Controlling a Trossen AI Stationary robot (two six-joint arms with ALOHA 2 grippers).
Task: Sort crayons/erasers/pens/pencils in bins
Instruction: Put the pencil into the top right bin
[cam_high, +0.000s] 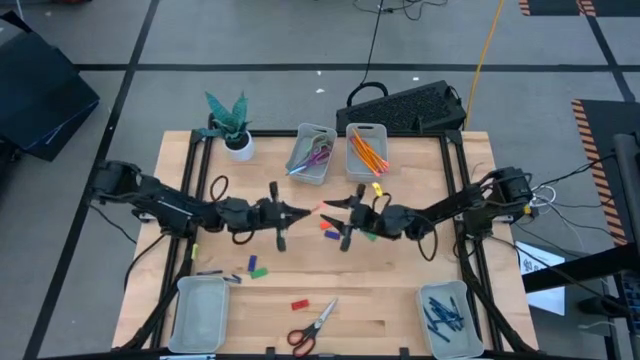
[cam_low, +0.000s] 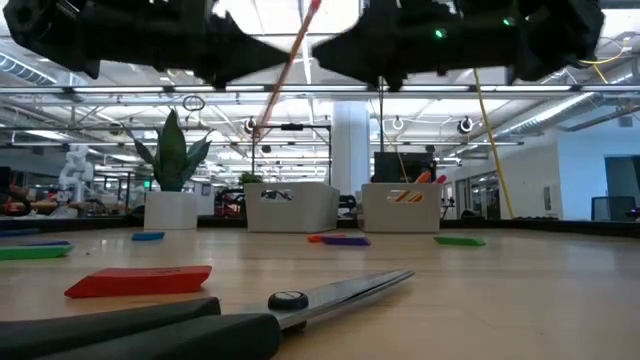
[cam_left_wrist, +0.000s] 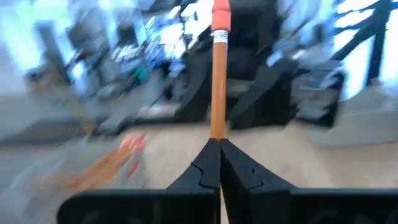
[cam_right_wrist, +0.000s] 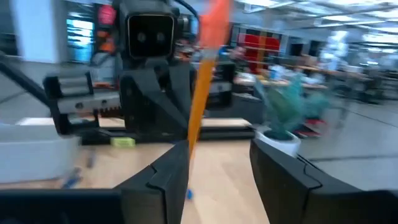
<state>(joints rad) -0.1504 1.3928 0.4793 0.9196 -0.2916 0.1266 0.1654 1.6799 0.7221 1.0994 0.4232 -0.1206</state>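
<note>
Over the table's middle my left gripper (cam_high: 298, 212) is shut on an orange pencil (cam_left_wrist: 217, 87) with a pink end. Facing it, my right gripper (cam_high: 332, 205) is open, and the pencil (cam_right_wrist: 200, 87) passes close by one of its fingers (cam_right_wrist: 168, 171). The far bins hold scissors (cam_high: 312, 155) and more pencils (cam_high: 367, 150). The near right bin (cam_high: 447, 318) holds dark blue pens. The near left bin (cam_high: 200, 312) holds nothing I can see. Red (cam_high: 299, 304), green (cam_high: 258, 271) and blue (cam_high: 252, 263) erasers lie flat on the wood. My left gripper pinches the pencil's orange shaft (cam_left_wrist: 217, 134) between its two fingertips (cam_left_wrist: 239, 165). The pencil hangs clear of the table. In the low view it slants (cam_low: 285, 70), pink end up. My right gripper: I cannot tell whether its finger touches the pencil.
Red-handled scissors (cam_high: 312, 325) lie at the near edge. More erasers (cam_high: 328, 230) sit under the grippers. A white plant pot (cam_high: 238, 145) stands at the far left. A black case lies beyond the far edge.
</note>
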